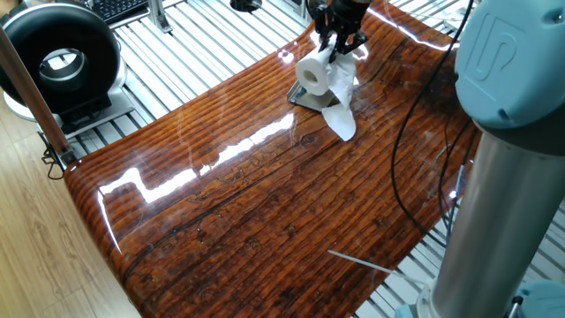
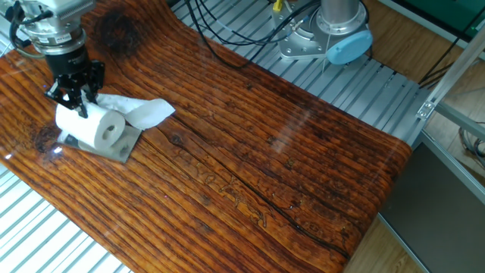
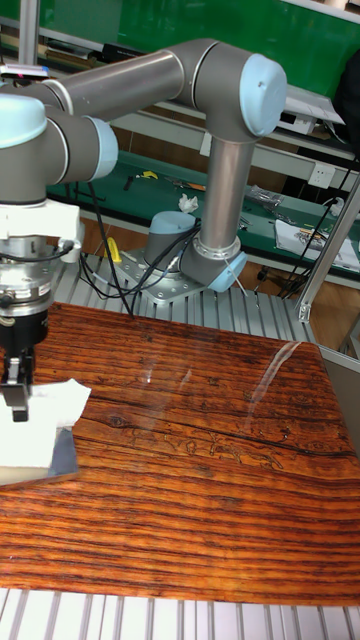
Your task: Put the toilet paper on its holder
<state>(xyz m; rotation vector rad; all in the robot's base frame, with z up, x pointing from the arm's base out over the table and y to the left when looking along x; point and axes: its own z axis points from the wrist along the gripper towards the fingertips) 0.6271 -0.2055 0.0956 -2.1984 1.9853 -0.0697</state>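
The toilet paper is a white roll with a loose sheet trailing down onto the wooden table. My gripper is shut on the roll's top edge. The roll sits just over the holder, of which only the flat silver base plate shows. Whether the roll touches the plate I cannot tell. In the tall fixed view my gripper hangs at the left edge above the toilet paper and the holder. The holder's upright bars are hidden.
A big black ring-shaped device stands off the table at the far left. A black cable runs across the table's right side. A thin white stick lies near the table's edge. The arm's base stands on slatted metal behind.
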